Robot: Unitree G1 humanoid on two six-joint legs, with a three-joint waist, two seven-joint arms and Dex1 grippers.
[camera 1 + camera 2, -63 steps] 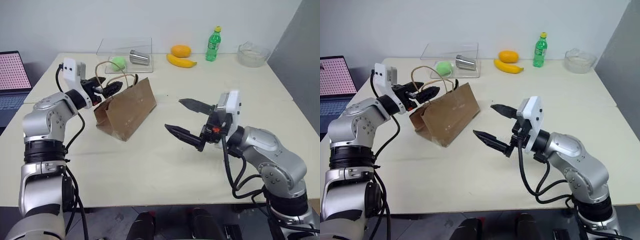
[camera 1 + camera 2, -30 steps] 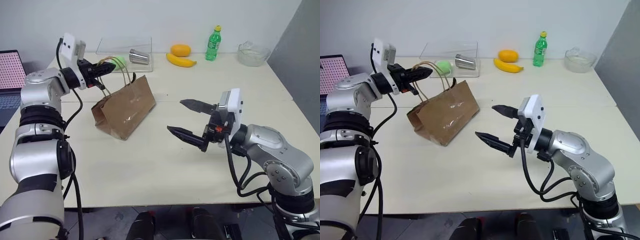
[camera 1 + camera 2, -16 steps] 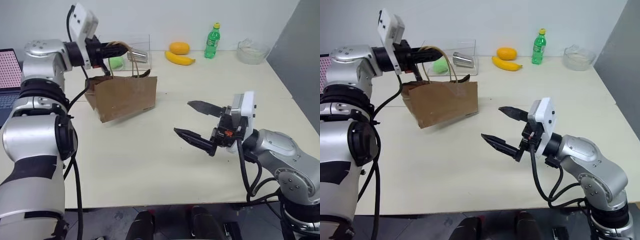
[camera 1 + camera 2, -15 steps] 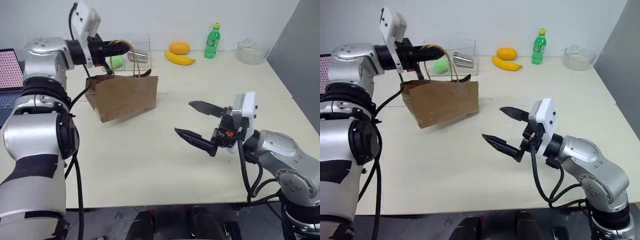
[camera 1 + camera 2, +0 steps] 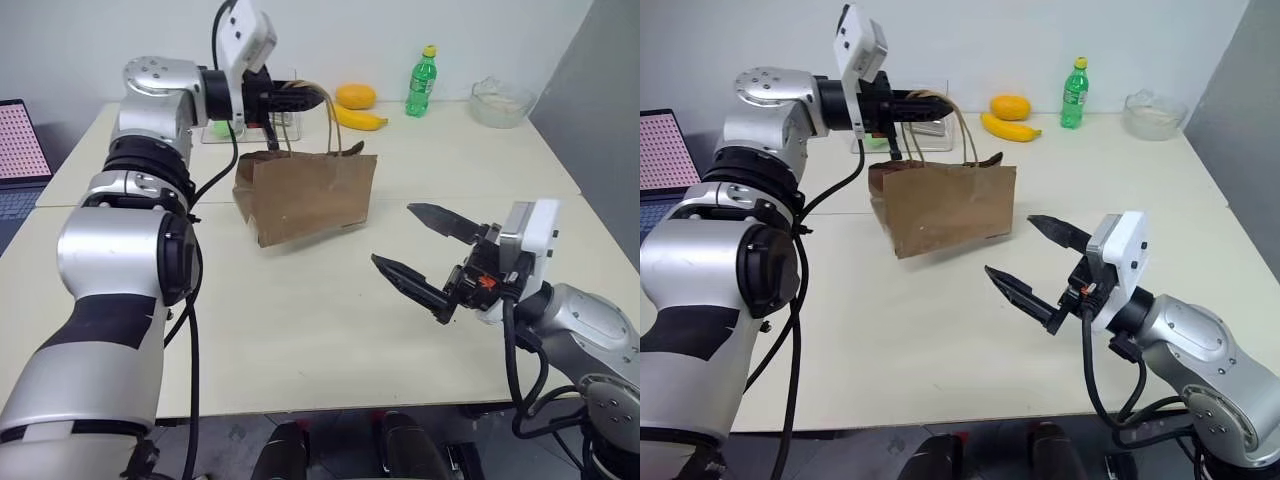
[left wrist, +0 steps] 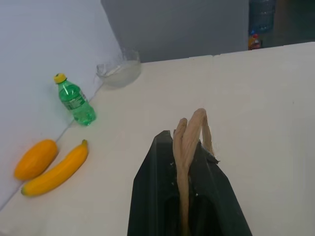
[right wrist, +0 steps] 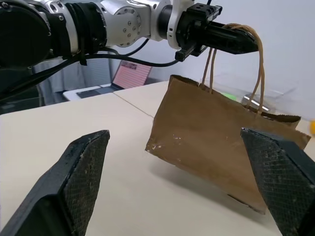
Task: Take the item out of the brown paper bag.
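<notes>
1. Your left gripper (image 5: 312, 99) is pinching the tan handles (image 5: 965, 128) of the brown paper bag (image 5: 308, 194), fingers pressed together on them.
2. You are holding the bag by those handles, hanging tilted over the table (image 5: 300, 330); 1 lower corner is near or touching the surface, and you cannot tell which.
3. Your right gripper (image 5: 415, 252) is hovering just beside the bag, its 2 fingers spread wide and holding nothing.
4. The red item is not visible; the bag's inside is hidden.
5. A banana (image 5: 360, 120), orange fruit (image 5: 357, 96) and green bottle (image 5: 422, 82) are sitting behind the bag.
</notes>
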